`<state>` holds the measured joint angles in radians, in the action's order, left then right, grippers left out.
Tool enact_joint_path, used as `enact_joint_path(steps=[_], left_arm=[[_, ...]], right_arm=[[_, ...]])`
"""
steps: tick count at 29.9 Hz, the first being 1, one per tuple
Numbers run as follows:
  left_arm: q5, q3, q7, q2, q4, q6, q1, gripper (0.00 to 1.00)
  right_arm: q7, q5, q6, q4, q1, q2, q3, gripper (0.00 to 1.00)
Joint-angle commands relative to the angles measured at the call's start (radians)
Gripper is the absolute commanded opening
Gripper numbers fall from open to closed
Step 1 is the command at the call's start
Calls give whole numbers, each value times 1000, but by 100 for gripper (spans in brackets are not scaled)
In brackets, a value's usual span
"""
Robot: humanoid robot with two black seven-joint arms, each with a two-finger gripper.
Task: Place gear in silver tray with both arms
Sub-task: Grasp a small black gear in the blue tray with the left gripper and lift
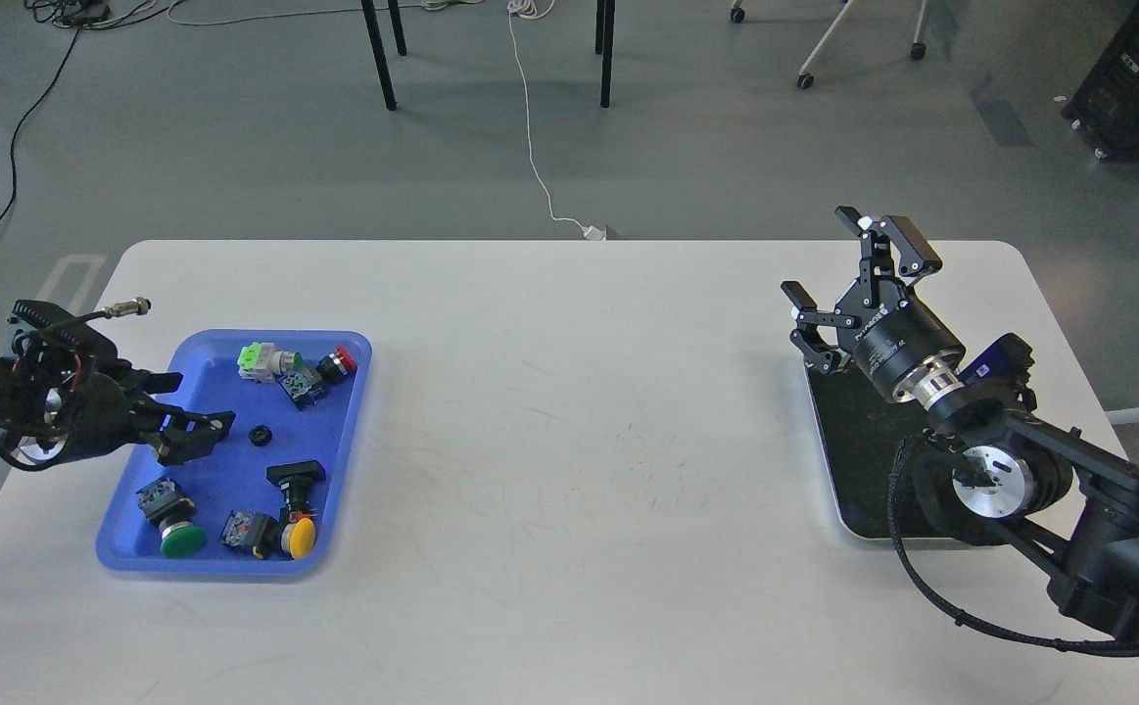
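Observation:
A small black gear [259, 435] lies in the blue plastic tray [355, 390] at the left of the table. A second gear that lay just left of it is hidden behind my left gripper. My left gripper [197, 409] reaches low into the blue tray from the left, with its fingers apart and one fingertip [220, 423] over the hidden gear's spot. The silver tray [827, 468], with its dark floor, lies at the right of the table. My right gripper [861, 271] is open and empty, pointing level forward above the silver tray's far end.
The blue tray also holds several push-button switches with green [181, 540], yellow [302, 534] and red [344, 358] caps. The white table [579, 441] is bare between the trays. My right arm covers much of the silver tray. Chair legs stand on the floor behind.

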<state>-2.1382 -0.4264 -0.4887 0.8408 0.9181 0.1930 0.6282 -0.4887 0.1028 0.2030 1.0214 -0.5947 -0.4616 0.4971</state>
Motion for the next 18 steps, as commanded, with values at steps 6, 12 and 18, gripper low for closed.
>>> enact_joint_path(steps=[6,12,18], left_arm=[[-2,3,0,-34,-36,0,-7,78],[0,38,0,-49,-50,-3,-7,70],[1,41,0,-58,-64,-3,-9,61]], right_arm=[[0,0,0,-1,0,-2,0,99],[0,0,0,-1,3,-3,0,99],[0,0,0,-1,1,0,0,99]])
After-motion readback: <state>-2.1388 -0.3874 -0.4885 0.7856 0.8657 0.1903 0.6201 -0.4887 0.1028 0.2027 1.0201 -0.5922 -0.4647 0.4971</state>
